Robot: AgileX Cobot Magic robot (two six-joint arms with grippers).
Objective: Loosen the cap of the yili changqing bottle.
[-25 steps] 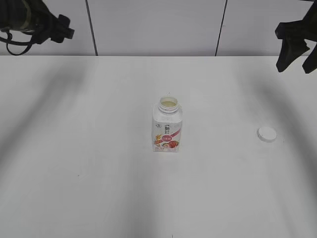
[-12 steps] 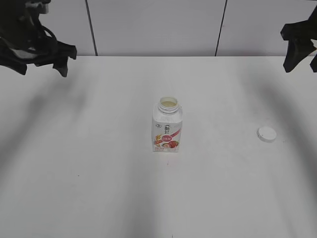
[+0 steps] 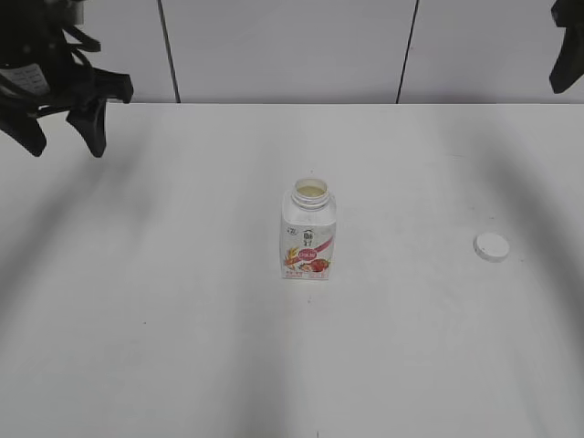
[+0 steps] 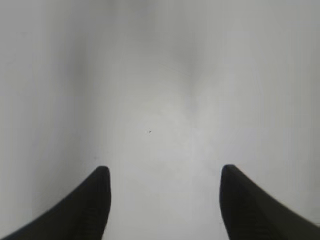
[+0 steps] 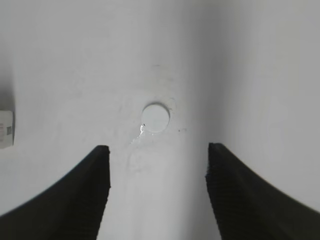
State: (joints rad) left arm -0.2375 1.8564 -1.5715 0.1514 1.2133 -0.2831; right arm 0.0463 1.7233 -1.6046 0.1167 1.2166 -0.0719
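Since a second ago both arms have shifted: my left gripper (image 3: 64, 141) has swung down at the far left, so its two dark fingers (image 3: 91, 137) now point at the surface, while my right gripper (image 3: 566, 64) has climbed until only a dark sliver shows at the top right corner. Nothing on the surface has moved.

I see the wide white desk (image 3: 164, 301) running back to a pale panelled wall (image 3: 283, 46) with dark seams. Near the middle of the desk stands the small squat white plastic yili changqing bottle (image 3: 308, 233), upright, its pink-red strawberry label facing me and its wide neck uncovered, with pale liquid visible inside. The small round white plastic cap (image 3: 492, 246) lies flat on the desk well to the right of the bottle, touching nothing.

From the left wrist view, the left fingers are spread apart over bare desk, holding nothing. From the right wrist view, the right fingers (image 5: 245, 195) are likewise parted and empty, high above the cap (image 5: 156, 117), which appears between them; the bottle's edge (image 5: 6, 129) just shows at the left border.
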